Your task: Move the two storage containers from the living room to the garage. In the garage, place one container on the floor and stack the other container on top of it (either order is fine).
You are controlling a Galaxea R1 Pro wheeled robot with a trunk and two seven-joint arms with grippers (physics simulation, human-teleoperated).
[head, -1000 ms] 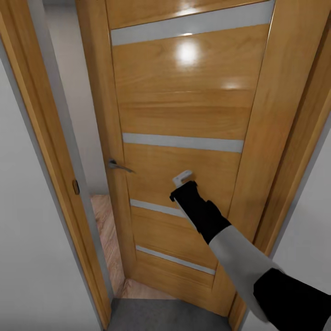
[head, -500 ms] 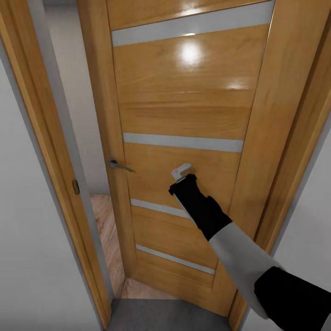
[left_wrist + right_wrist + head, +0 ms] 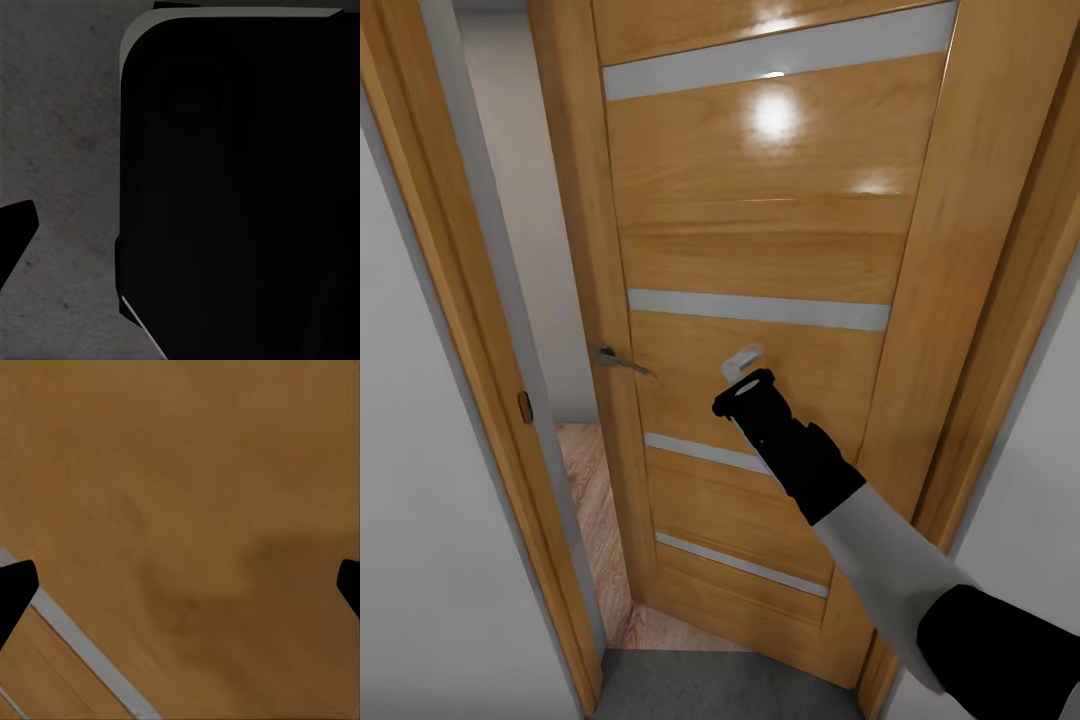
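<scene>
My right pincer point(image 3: 741, 362) was raised against the glossy orange-brown wooden door with pale grey horizontal strips point(image 3: 780, 250), its pale fingertips at or just off the panel; contact could not be confirmed. In the right wrist view the two dark finger ends point(image 3: 15, 592) sat at opposite edges of the frame, so the jaws stood wide apart, with nothing between them but door surface and one grey strip point(image 3: 82, 649). The dark metal lever handle point(image 3: 618, 359) was just beside the pincer, toward my left, near the door's free edge. Beyond that edge, a gap showed between the door and the orange-brown wooden door frame point(image 3: 455, 300), and through it a light wood plank floor point(image 3: 595, 520). Below the pincer, at the door's foot, lay a band of dark grey floor point(image 3: 720, 685).

The left wrist view showed one dark finger end point(image 3: 13, 236), a large black rounded body point(image 3: 240, 187) and speckled grey concrete; I could not tell whether the left pincer was open or closed.
</scene>
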